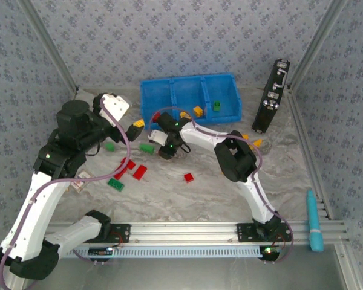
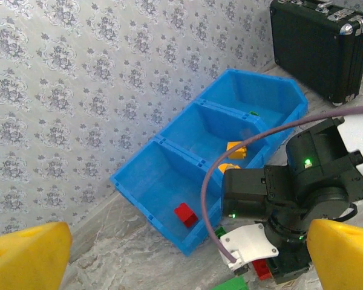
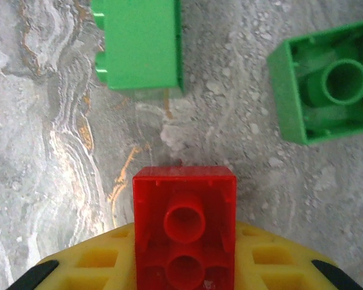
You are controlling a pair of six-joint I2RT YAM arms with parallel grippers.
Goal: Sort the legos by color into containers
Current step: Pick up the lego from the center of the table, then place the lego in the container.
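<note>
In the right wrist view a red lego (image 3: 184, 223) lies underside-up between my right gripper's yellow pads (image 3: 78, 266), which sit flush against its sides. Two green legos (image 3: 142, 42) (image 3: 327, 90) lie on the table just beyond it. From above, my right gripper (image 1: 169, 149) is low over the table in front of the blue bin (image 1: 169, 84). My left gripper (image 2: 184, 254) hangs open and empty, left of the bin (image 1: 130, 118). The bin's containers hold a red lego (image 2: 184, 214), yellow legos (image 2: 235, 151) and a green lego (image 2: 253, 113), each colour in its own.
Loose red legos (image 1: 140, 172) (image 1: 188, 177) and green legos (image 1: 115, 183) (image 1: 109, 145) lie in the left and middle of the table, and a yellow one (image 1: 258, 142) on the right. A black case (image 1: 271, 96) stands upright at the back right. A teal tool (image 1: 314, 220) lies by the right wall.
</note>
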